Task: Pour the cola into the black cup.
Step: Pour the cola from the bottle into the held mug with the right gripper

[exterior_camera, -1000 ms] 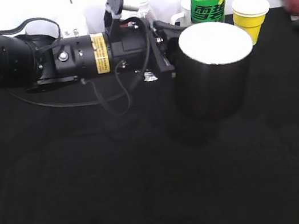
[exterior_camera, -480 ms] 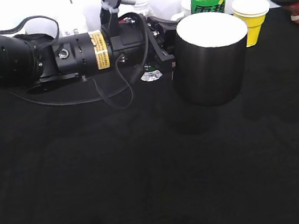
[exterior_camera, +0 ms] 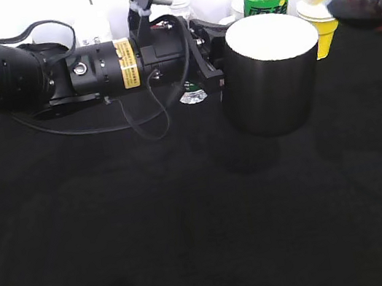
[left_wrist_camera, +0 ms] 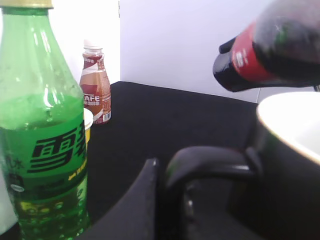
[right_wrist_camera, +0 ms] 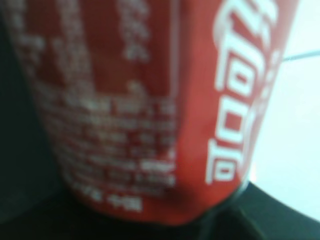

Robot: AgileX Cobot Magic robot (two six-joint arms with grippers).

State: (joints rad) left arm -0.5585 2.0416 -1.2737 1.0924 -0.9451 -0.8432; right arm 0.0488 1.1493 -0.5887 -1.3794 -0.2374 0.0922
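So the cup (exterior_camera: 268, 77) is held off the table by its handle in the left gripper (exterior_camera: 200, 60); the cola (exterior_camera: 366, 1) is tilted beside its rim, held in the right gripper, with pouring apparently not yet begun

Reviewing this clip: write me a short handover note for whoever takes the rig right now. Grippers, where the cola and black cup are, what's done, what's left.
Left gripper: shut on the handle of the black cup, which looks held well above the black table.
Right gripper: its fingers are not visible; the wrist view is filled by the red label of the cola, so it presumably holds the bottle.
The cola is tipped almost level, with its open neck toward the cup rim and beside the yellow paper cup.
Done: both items are picked up, the bottle tilted.
Left: no stream visible yet; finish the pour into the cup.
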